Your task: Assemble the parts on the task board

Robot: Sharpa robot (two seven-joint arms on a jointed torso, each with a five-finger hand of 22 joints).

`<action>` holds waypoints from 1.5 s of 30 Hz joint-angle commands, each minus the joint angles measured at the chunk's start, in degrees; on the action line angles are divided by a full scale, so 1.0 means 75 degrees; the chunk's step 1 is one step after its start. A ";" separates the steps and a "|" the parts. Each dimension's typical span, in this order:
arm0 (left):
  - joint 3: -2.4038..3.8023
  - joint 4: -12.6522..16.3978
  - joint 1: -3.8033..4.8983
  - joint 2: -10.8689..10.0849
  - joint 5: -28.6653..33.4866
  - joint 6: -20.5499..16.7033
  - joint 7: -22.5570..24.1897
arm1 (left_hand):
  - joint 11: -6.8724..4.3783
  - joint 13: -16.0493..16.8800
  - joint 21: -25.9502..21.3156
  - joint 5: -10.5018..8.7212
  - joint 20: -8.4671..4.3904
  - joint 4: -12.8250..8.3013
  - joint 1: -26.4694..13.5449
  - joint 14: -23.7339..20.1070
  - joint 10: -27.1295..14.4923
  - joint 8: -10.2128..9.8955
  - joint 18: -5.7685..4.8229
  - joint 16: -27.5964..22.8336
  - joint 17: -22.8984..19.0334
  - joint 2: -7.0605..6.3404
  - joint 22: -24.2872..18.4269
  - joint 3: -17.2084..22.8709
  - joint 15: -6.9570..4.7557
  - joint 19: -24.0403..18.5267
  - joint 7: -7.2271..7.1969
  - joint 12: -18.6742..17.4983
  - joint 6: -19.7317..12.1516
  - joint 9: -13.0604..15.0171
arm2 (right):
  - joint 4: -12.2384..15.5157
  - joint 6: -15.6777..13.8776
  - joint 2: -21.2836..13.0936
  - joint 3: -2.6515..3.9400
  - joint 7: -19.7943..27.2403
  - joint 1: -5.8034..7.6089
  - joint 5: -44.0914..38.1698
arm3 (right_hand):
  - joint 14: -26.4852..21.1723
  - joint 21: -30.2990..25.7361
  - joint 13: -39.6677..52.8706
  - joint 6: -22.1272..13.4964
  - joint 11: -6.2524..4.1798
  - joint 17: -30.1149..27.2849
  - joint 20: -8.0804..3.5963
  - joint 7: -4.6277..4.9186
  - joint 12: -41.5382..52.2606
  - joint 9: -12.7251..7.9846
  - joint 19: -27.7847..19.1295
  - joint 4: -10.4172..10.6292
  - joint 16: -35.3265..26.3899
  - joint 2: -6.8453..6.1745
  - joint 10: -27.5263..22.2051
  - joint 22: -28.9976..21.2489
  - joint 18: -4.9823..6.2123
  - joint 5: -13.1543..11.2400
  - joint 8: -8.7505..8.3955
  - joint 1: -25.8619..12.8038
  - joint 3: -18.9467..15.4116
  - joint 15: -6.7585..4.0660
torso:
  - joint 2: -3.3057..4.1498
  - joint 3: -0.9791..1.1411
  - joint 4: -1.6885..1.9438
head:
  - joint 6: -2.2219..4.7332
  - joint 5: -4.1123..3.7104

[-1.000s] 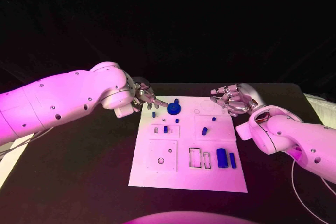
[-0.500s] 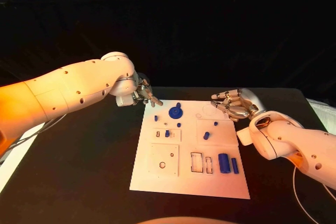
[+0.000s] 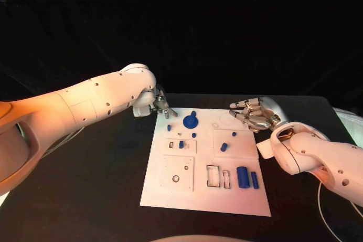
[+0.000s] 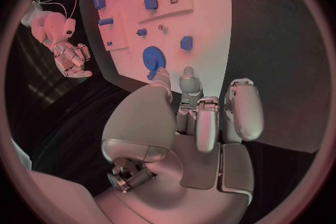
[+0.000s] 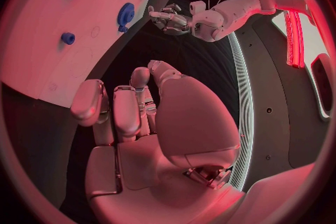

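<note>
The board (image 3: 204, 192) sits mid-frame on the black worktop (image 3: 91, 200) in the head view, long side running away from the robot. Blue parts are scattered on it: a gear (image 3: 191, 121) near the upper left of the board, a couple of small pegs (image 3: 193, 135) just below that, a little block (image 3: 181, 144) in the left-side recess, a slanted peg (image 3: 224, 146) around the middle, and a fat cylinder (image 3: 242, 177) with a thinner bar (image 3: 254, 180) beside it at lower right.

Left hand (image 3: 157, 104) hovers at the board's upper-left corner. Its fingers (image 4: 198, 117) are curled in and bunched, holding nothing; in the left wrist view the gear (image 4: 154, 59) lies just past the fingertips, close but I can't say it's touching.

Right hand (image 3: 253, 114) is off the board's upper-right corner, above the worktop. Its fingers (image 5: 115, 112) are loosely curled with gaps between them, nothing in them, well apart from any part.
</note>
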 commanded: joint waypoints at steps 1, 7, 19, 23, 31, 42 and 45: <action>-0.0007 -0.0128 -0.0030 0.0085 -0.0218 0.0405 0.0137 | 0.0002 0.0015 0.0053 0.0007 -0.0034 0.0065 -0.0017 0.0802 0.0044 -0.0075 -0.0143 0.0023 0.2010 -0.0194 0.0812 0.0363 -0.0049 0.0148 -0.0027 0.0039 0.0105 0.0002 | 0.0019 -0.0020 0.0007 0.0000 0.0021 -0.0009 -0.0106 | 0.0112 -0.0042 -0.0006 -0.0068 -0.0014 0.0004 0.0000 0.0010 -0.0041 0.0004 -0.0036 -0.0004 -0.0014 -0.0069 -0.0061 0.0007 0.0081 0.0033 -0.0007 -0.0036 0.0037 0.0060 | 0.0011 -0.0003 -0.0009 | -0.0017 0.0029; -0.0018 -0.0326 -0.0072 0.0169 -0.0235 0.0558 0.0021 | -0.0034 0.0052 0.0078 0.0008 -0.0059 0.0195 -0.0175 0.0802 0.0069 -0.0173 -0.0149 0.0023 0.2010 -0.0557 0.0856 0.1171 -0.0066 0.0162 -0.0058 0.0077 0.0269 0.0140 | 0.0025 -0.0015 -0.0005 0.0000 0.0012 -0.0015 -0.0107 | 0.0110 -0.0042 -0.0026 -0.0071 -0.0014 -0.0002 0.0000 0.0011 -0.0063 0.0004 -0.0035 -0.0004 -0.0020 -0.0069 -0.0072 0.0008 0.0081 0.0036 -0.0008 -0.0037 0.0038 0.0061 | 0.0010 -0.0009 -0.0016 | -0.0039 0.0061; -0.0023 -0.0494 -0.0087 0.0196 -0.0286 0.0885 -0.0108 | -0.0039 0.0076 0.0064 0.0000 -0.0069 0.0200 -0.0529 0.0802 0.0062 -0.0251 -0.0153 0.0023 0.2010 -0.1136 0.0893 0.2317 -0.0085 0.0166 -0.0077 0.0105 0.0304 0.0465 | 0.0037 0.0014 -0.0018 0.0000 -0.0003 -0.0023 -0.0108 | 0.0111 -0.0046 -0.0041 -0.0075 -0.0013 0.0000 0.0001 0.0012 -0.0079 0.0003 -0.0038 -0.0001 -0.0018 -0.0072 -0.0081 0.0002 0.0082 0.0037 -0.0009 -0.0045 0.0036 0.0062 | 0.0001 -0.0002 -0.0003 | -0.0058 0.0080; -0.0030 -0.0495 -0.0090 0.0197 -0.0221 0.0996 -0.0131 | -0.0042 0.0116 0.0117 -0.0001 -0.0068 0.0220 -0.0730 0.0802 0.0086 -0.0243 -0.0165 0.0023 0.2010 -0.1255 0.0933 0.2453 -0.0086 0.0186 -0.0086 0.0150 0.0333 0.0558 | 0.0038 0.0022 -0.0019 0.0000 -0.0007 -0.0025 -0.0108 | 0.0111 -0.0046 -0.0041 -0.0075 -0.0013 0.0000 0.0001 0.0012 -0.0079 0.0003 -0.0038 -0.0001 -0.0018 -0.0072 -0.0081 0.0002 0.0082 0.0037 -0.0009 -0.0045 0.0036 0.0062 | -0.0003 0.0005 -0.0006 | -0.0044 0.0086; -0.0050 -0.0412 -0.0098 0.0171 -0.0149 0.1124 -0.0157 | -0.0062 0.0254 0.0267 -0.0003 -0.0079 0.0234 -0.1092 0.0802 0.0189 -0.0226 -0.0197 0.0023 0.2010 -0.1425 0.1030 0.2302 -0.0100 0.0243 -0.0113 0.0303 0.0381 0.0702 | 0.0042 0.0026 -0.0019 0.0000 -0.0017 -0.0027 -0.0108 | 0.0109 -0.0052 -0.0049 -0.0078 -0.0012 -0.0007 0.0001 0.0013 -0.0087 0.0003 -0.0044 0.0001 -0.0025 -0.0074 -0.0086 -0.0006 0.0084 0.0039 -0.0010 -0.0050 0.0035 0.0062 | 0.0001 -0.0004 -0.0006 | -0.0038 0.0092; -0.0062 -0.0317 -0.0127 0.0164 -0.0125 0.1204 -0.0175 | -0.0089 0.0314 0.0344 0.0002 -0.0094 0.0173 -0.1016 0.0802 0.0232 -0.0202 -0.0213 0.0023 0.2010 -0.1321 0.1080 0.2301 -0.0120 0.0272 -0.0144 0.0368 0.0427 0.0797 | 0.0049 0.0036 -0.0014 0.0000 -0.0020 -0.0028 -0.0108 | 0.0110 -0.0054 -0.0047 -0.0080 -0.0012 -0.0004 0.0002 0.0013 -0.0082 0.0003 -0.0045 0.0003 -0.0023 -0.0073 -0.0084 -0.0009 0.0084 0.0047 -0.0011 -0.0054 0.0037 0.0063 | 0.0007 -0.0006 -0.0005 | -0.0032 0.0074; -0.0063 -0.0273 -0.0136 0.0159 -0.0200 0.1177 -0.0173 | -0.0093 0.0313 0.0344 0.0002 -0.0098 0.0154 -0.0979 0.0802 0.0233 -0.0202 -0.0213 0.0023 0.2010 -0.1306 0.1082 0.2313 -0.0124 0.0273 -0.0146 0.0368 0.0426 0.0818 | 0.0049 0.0041 -0.0012 0.0000 -0.0021 -0.0029 -0.0108 | 0.0110 -0.0054 -0.0047 -0.0080 -0.0012 -0.0004 0.0002 0.0013 -0.0082 0.0003 -0.0045 0.0003 -0.0023 -0.0073 -0.0084 -0.0009 0.0084 0.0047 -0.0011 -0.0054 0.0037 0.0063 | 0.0009 -0.0009 -0.0005 | -0.0022 0.0064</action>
